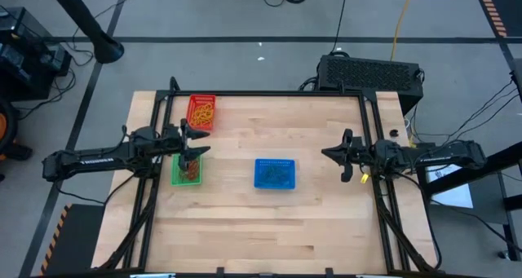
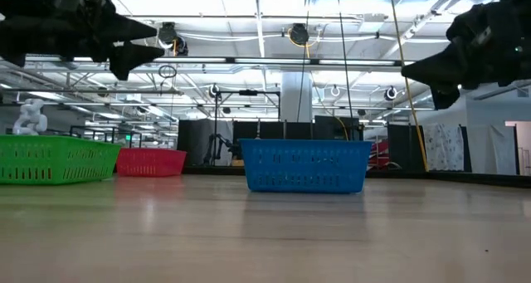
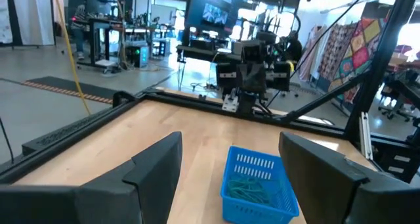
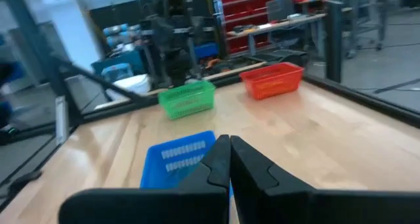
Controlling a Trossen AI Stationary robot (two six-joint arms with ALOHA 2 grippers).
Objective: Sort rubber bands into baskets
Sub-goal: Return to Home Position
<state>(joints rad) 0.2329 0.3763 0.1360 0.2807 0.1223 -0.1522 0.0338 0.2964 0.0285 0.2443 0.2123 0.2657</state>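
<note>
Nearest to the front edge, the table (image 1: 269, 237) shows bare wood, and no loose band can be seen on it in the high view. Next comes the blue basket (image 1: 275, 161), near the middle of the table, with a heap of green rubber bands (image 3: 248, 188) in it. On the left arm's side stands the green basket (image 1: 174, 173), which holds what look like red bands (image 1: 189, 172), though they are too small to be sure. The left gripper (image 1: 198, 143) hangs above the far end of this basket, high over the table. Its fingers are partly open and nothing is between them. On the opposite side, at about the same depth, the right gripper (image 4: 230, 142) hangs near its own table edge, with fingers pressed together and nothing in them. Farthest stands the red basket (image 1: 201, 98), at the back left, with a heap of yellow-orange bands (image 1: 202, 113) inside. As a judgement, the sorting appears finished. Every band that can be seen lies in a basket, and what is left is only for the arms to draw back to rest.
</note>
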